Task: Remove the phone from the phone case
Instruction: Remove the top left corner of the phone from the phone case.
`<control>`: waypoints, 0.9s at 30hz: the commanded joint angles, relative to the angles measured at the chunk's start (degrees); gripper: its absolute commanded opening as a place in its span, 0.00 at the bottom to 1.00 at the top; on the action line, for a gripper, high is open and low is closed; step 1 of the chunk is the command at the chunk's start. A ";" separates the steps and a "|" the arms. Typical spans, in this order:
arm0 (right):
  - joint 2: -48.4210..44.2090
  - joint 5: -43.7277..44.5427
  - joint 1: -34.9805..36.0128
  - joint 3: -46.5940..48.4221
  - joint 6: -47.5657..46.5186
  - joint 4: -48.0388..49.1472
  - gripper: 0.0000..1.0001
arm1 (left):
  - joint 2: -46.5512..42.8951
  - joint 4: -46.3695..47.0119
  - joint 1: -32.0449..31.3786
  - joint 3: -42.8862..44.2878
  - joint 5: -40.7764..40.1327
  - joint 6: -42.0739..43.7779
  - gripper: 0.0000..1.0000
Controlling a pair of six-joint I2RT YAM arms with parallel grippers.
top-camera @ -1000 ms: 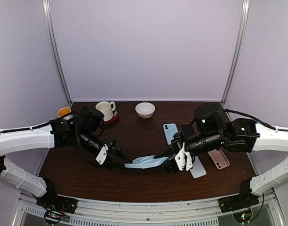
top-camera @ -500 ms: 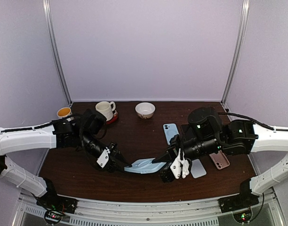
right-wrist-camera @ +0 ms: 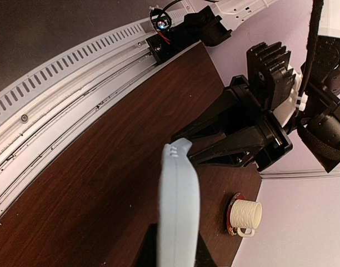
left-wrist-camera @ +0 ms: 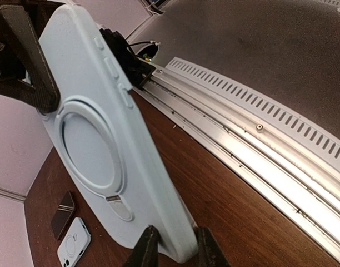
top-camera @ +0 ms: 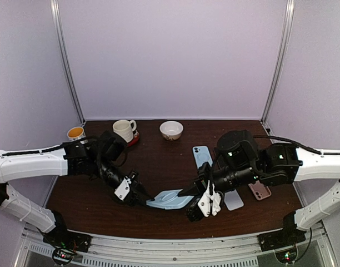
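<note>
Both arms sit nearer the table's front edge than a second ago. Left gripper (top-camera: pixel 141 196) and right gripper (top-camera: pixel 191 196) each pinch one end of the light blue phone case (top-camera: pixel 169 198), slung between them. Phones lie free on the table; extraction likely already done.

Dark brown wood-grain bench (top-camera: pixel 159 164) with a matte top. Plain pale lilac back wall (top-camera: pixel 170 55), and matching side walls (top-camera: pixel 20 72) left and right. Two silver metal posts (top-camera: pixel 68 61) stand at the back corners, splaying outward in the top view. A slotted aluminium rail (top-camera: pixel 159 251) runs along the bench's near edge. Past the rail is dark speckled floor (left-wrist-camera: pixel 270 39). Light is even and diffuse, with no hard shadows.
</note>
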 commanded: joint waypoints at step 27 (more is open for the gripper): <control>-6.78 4.26 1.31 -8.47 9.56 16.33 0.00 | -6.46 1.65 -1.40 -0.23 -3.54 -0.01 0.52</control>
